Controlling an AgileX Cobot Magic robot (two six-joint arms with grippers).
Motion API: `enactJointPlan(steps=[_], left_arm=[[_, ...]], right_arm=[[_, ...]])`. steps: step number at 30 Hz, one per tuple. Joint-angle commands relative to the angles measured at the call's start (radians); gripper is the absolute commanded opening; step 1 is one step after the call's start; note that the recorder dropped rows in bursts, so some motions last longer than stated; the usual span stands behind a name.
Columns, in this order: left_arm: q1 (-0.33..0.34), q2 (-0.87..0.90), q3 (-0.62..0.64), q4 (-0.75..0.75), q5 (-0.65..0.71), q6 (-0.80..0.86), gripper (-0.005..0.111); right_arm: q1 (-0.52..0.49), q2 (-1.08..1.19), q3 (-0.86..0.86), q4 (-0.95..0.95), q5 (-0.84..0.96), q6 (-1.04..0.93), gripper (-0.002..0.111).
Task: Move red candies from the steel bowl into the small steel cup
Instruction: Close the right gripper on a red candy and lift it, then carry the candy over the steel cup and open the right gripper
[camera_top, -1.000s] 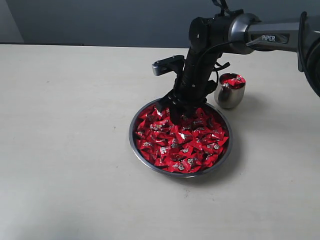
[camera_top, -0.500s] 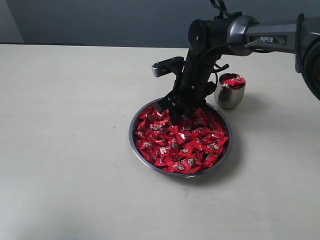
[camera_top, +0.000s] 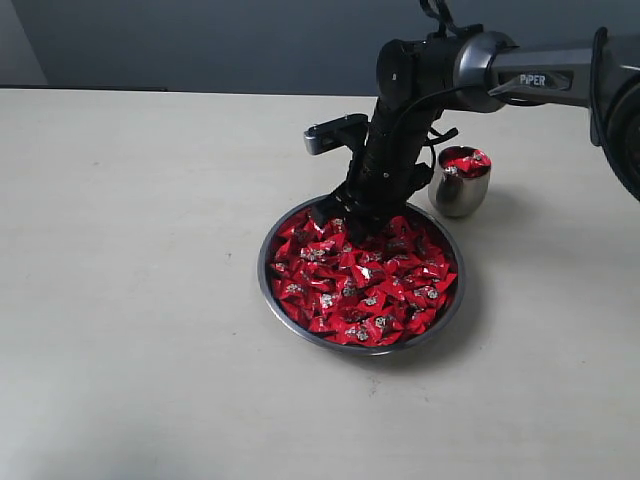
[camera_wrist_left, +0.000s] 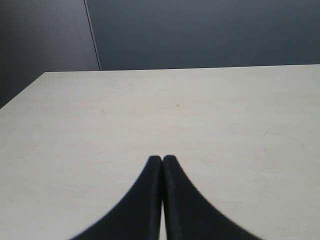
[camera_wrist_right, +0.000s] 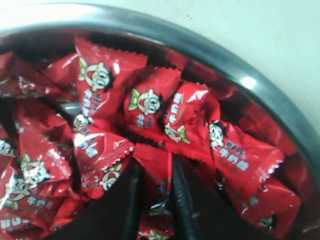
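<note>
The steel bowl (camera_top: 452, 305) sits mid-table, heaped with red candies (camera_top: 365, 285). My right gripper (camera_top: 355, 225) points down into the far side of the pile. In the right wrist view its fingers (camera_wrist_right: 131, 192) pinch one red candy (camera_wrist_right: 157, 167) between them, just inside the bowl's rim (camera_wrist_right: 235, 67). The small steel cup (camera_top: 460, 185) stands behind and right of the bowl, with red candies (camera_top: 468, 161) in it. My left gripper (camera_wrist_left: 162, 159) is shut and empty above bare table, seen only in the left wrist view.
The pale tabletop (camera_top: 140, 260) stretches to the left and front of the bowl. A dark wall (camera_top: 200, 40) runs behind the table's far edge. The right arm's black links (camera_top: 430, 70) reach in over the cup from the right.
The right gripper has closed further in the candy pile without moving from its place. The bowl and cup have stayed put.
</note>
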Motion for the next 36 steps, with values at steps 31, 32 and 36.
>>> enactJointPlan(steps=[31,32,36], left_arm=[[-0.007,-0.004,0.004,0.006,-0.002,-0.003,0.000],[-0.007,-0.004,0.004,0.006,-0.002,-0.003,0.000],[-0.007,-0.004,0.004,0.006,-0.002,-0.003,0.000]], right_arm=[[-0.123,-0.221,0.003,-0.285,-0.075,0.160,0.015],[-0.140,-0.221,0.003,-0.285,-0.082,0.160,0.015],[-0.185,-0.221,0.003,-0.285,-0.104,0.171,0.015]])
